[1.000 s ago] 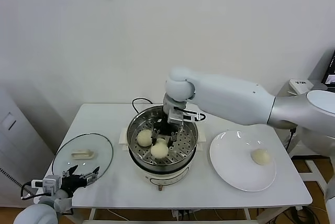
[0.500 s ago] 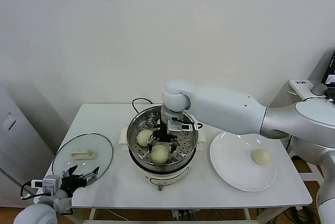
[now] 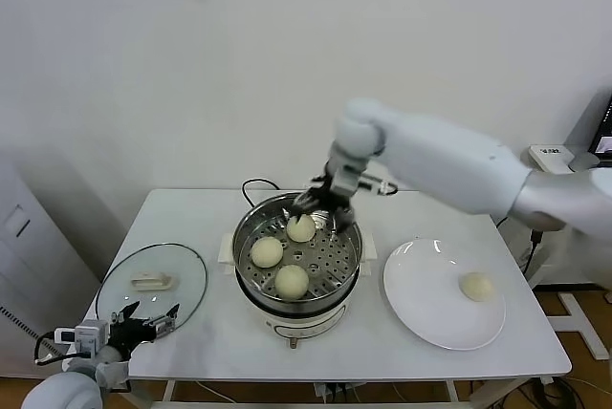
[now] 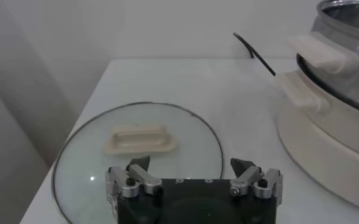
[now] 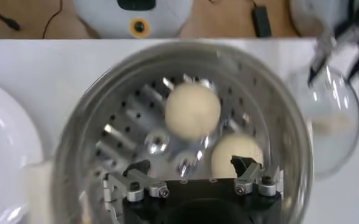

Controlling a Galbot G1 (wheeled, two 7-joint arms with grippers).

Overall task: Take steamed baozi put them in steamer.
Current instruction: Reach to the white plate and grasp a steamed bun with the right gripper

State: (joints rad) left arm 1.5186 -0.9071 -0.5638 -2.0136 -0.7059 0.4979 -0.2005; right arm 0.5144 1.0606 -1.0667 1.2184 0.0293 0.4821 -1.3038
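Observation:
The steel steamer [image 3: 245,270] stands mid-table on its white base. Three baozi lie on its perforated tray: one at the back [image 3: 301,227], one at the left [image 3: 267,251], one at the front [image 3: 292,281]. A fourth baozi [image 3: 475,286] lies on the white plate [image 3: 421,313] to the right. My right gripper [image 3: 323,201] hangs open and empty above the steamer's back rim, just over the back baozi. In the right wrist view my right gripper [image 5: 190,165] is open above the tray, with two baozi [image 5: 192,109] [image 5: 237,155] below. My left gripper [image 3: 143,321] is parked open at the front left.
The glass lid [image 3: 182,285] with its white handle [image 3: 151,282] lies flat at the table's left; in the left wrist view the lid [image 4: 185,131] lies just ahead of my left gripper [image 4: 191,164]. A black cord [image 3: 251,184] runs behind the steamer. The table's front edge is near.
My right gripper has left the third baozi at the front of the tray and has risen out of the steamer toward its back rim. The left arm has not moved.

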